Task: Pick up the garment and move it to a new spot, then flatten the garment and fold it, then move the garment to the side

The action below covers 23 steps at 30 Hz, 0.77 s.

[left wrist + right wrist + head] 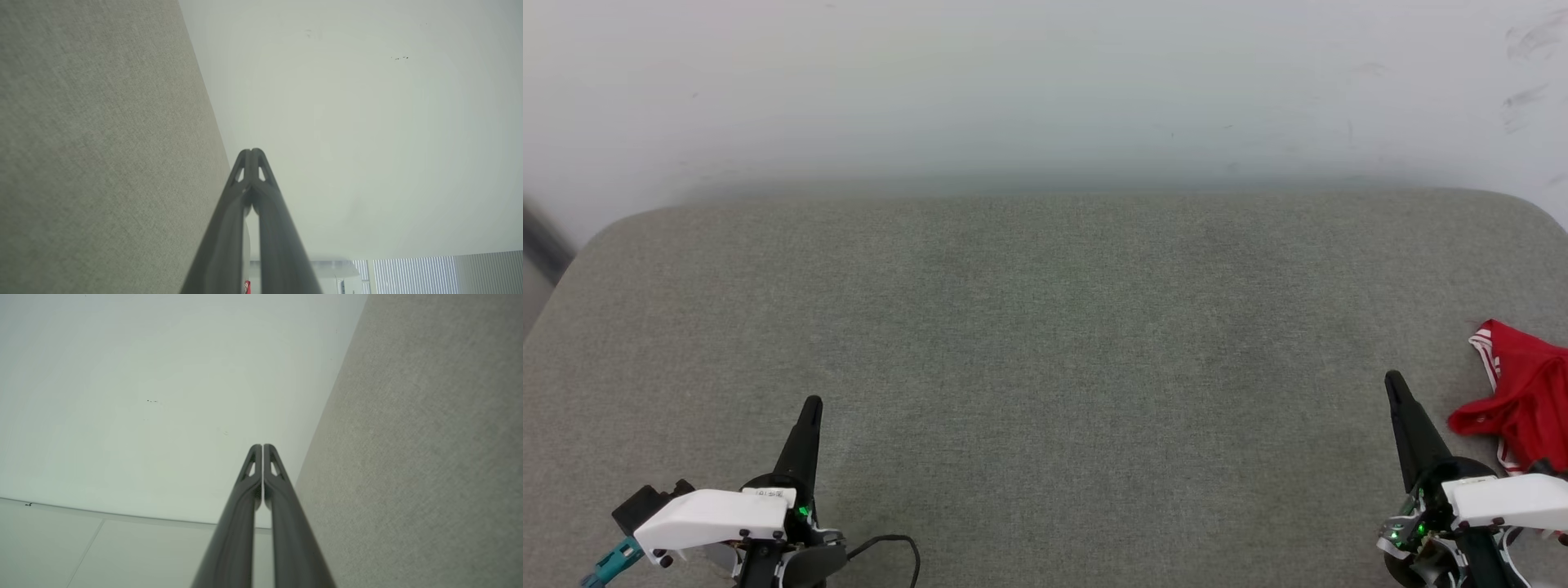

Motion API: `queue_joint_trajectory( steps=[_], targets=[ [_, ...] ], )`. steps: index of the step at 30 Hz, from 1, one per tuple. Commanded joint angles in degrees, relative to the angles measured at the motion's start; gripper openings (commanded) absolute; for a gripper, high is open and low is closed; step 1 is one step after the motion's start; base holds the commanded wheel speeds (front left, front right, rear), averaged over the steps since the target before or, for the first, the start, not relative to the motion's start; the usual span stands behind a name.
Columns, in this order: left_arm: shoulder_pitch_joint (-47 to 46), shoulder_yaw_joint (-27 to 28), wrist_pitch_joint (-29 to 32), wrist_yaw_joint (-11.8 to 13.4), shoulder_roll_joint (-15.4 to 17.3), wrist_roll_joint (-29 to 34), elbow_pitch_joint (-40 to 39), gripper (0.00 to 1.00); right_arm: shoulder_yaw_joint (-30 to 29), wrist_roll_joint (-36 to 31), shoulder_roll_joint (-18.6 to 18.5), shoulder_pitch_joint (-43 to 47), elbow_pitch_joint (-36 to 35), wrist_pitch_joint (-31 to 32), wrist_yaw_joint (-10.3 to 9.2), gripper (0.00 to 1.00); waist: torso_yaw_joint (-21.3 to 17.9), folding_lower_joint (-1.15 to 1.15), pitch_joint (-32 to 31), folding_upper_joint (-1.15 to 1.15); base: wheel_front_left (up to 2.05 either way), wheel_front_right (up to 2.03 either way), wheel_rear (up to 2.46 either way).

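Note:
The garment lies crumpled at the right edge of the head view, red with striped red-and-white trim, on the grey fabric surface. My right gripper stands just left of it, shut and empty, not touching it. At the lower left my left gripper is shut too, with nothing in it. Each wrist view looks along its closed fingers, the left gripper and the right gripper, toward the pale wall beside the grey fabric.
A pale wall rises behind the grey surface's rounded back edge. A black cable loops by the left wrist. White blinds show low in the left wrist view.

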Motion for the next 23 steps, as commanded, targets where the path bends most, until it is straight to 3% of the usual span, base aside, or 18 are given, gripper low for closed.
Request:
queue_joint_trajectory(
  steps=[1,23],
  targets=[
    [-1.04,0.52,0.31,-0.38,-0.19,-0.89,0.02,0.0,-0.14,1.15,0.15,-0.91,0.11,0.2,-0.02,0.0,0.02,0.0,0.0,0.0,0.0,0.0,0.0],
    [-1.37,3.04,2.45,-2.17,-1.66,-6.74,0.48,0.0,-0.65,9.09,0.24,-1.92,1.55,0.72,-0.02,0.0,0.31,0.0,0.14,0.0,0.0,0.0,0.0]
  ],
)
